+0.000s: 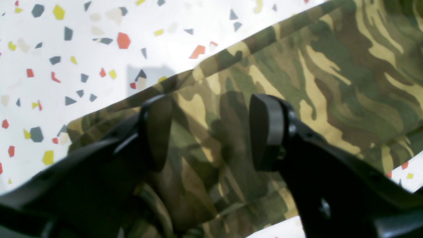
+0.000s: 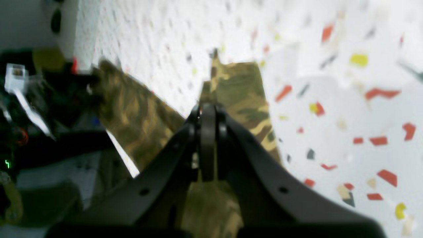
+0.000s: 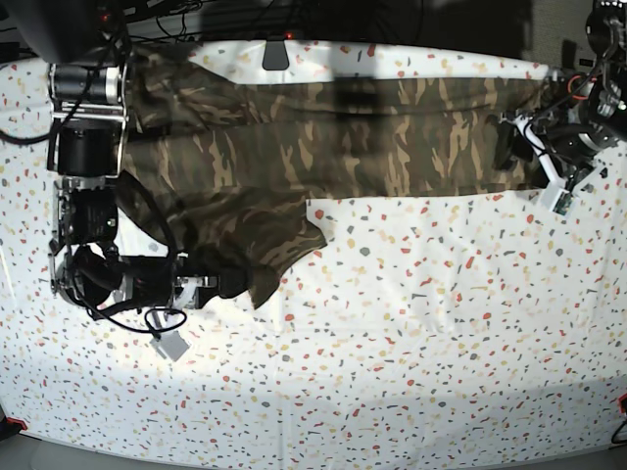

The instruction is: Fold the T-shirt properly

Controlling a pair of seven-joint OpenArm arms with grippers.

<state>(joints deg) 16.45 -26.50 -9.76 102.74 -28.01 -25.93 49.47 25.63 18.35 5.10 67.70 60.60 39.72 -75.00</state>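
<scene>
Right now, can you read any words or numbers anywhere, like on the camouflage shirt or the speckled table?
No readable text anywhere.
Olive, brown and tan camouflage cloth T-shirt: print only, no words.
White table with coloured speckles: no writing.
Small green glowing mark at the right wrist view's edge: too blurred to read.

**What you can't really make out here**

Right wrist view is badly smeared. The clutter (image 2: 29,109) on its left is just dark shapes with a white strip, can't say what any of it is. The shirt (image 2: 238,86) is blurred there too, and the gripper (image 2: 208,115) covers the spot where cloth meets the shut pads.

Left wrist view: the shirt runs off the right and bottom edges, and the gripper (image 1: 211,132) body hides its lower part.

Base view: the arm (image 3: 88,147) on the left covers the shirt's end, and the far edge sinks into shadow. The other gripper (image 3: 509,147) is too small to read.
</scene>
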